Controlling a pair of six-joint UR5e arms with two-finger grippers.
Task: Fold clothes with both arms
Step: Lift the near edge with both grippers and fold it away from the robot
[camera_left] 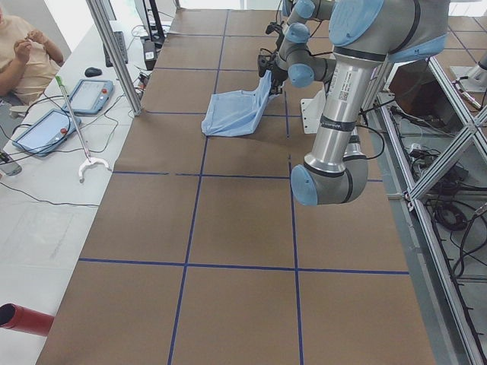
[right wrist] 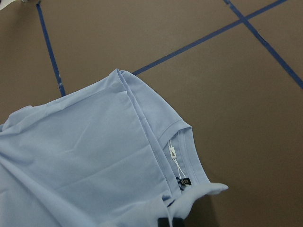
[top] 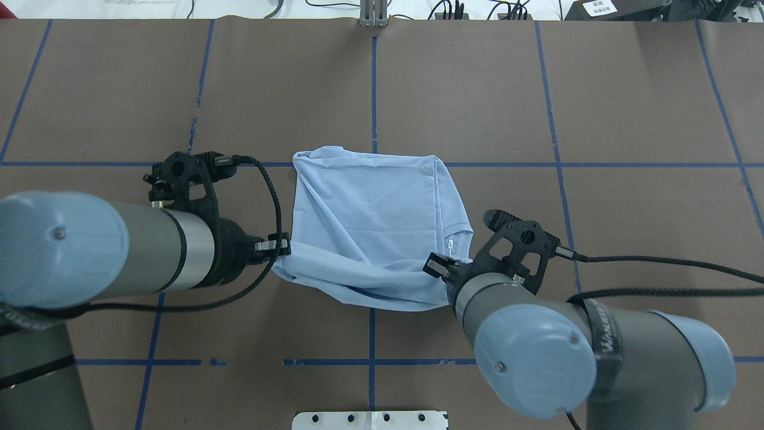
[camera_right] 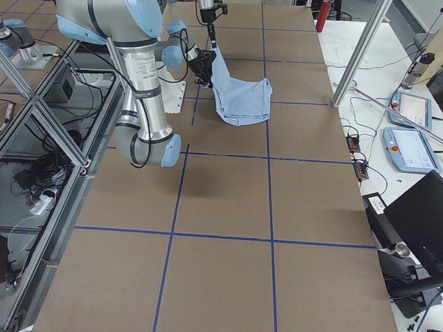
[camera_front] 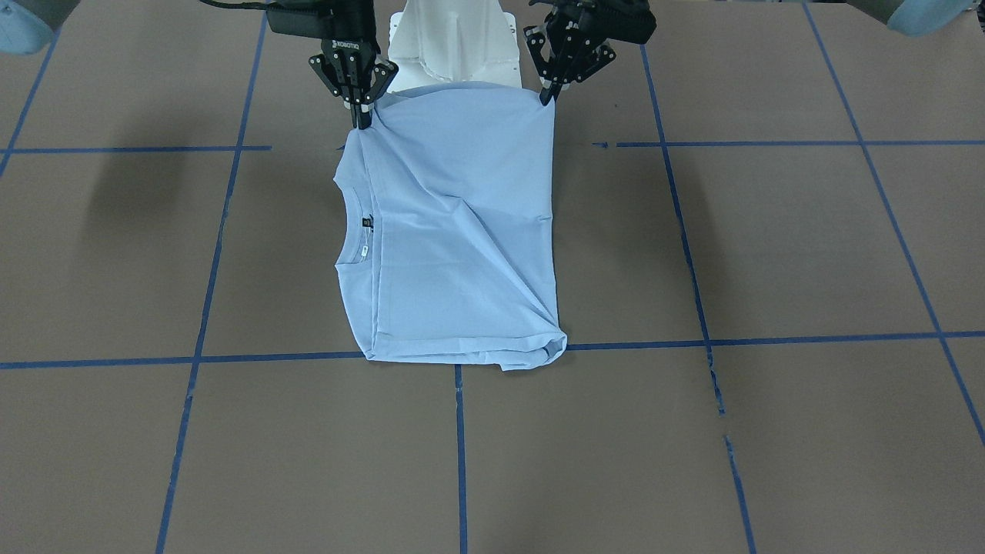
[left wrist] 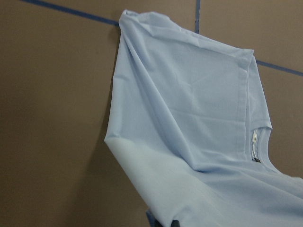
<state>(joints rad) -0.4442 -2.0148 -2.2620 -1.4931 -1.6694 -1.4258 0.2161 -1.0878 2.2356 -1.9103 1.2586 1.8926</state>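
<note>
the pale blue t-shirt [camera_front: 462, 231] sits roughly halfway along the brown table [camera_front: 769, 246], a little closer to the operators' edge than to the robot's edge. it's folded into a rough rectangle with the sleeves tucked in. the edge away from the robot lies flat on the table, right along a blue tape line [camera_front: 769, 339]. the edge nearest the robot is lifted off the surface, so the cloth slopes up from the table to the grippers with a few long diagonal creases.

the right gripper [camera_front: 361, 121] has its fingers pinched together on the raised corner at the collar side. the left gripper [camera_front: 548, 98] is clamped the same way on the other raised corner, at the hem side. both point down and hang just in front of the white pedestal [camera_front: 454, 46]. the lifted edge runs between them and sags a bit in the overhead view.

the round collar [right wrist: 189, 146] faces the table end on the robot's right. inside it there's a small dark neck label [right wrist: 184, 181] and a white tag [right wrist: 173, 153]. from the left wrist camera the cloth runs away down to the tape line, with the collar and its tag on the right.
</note>
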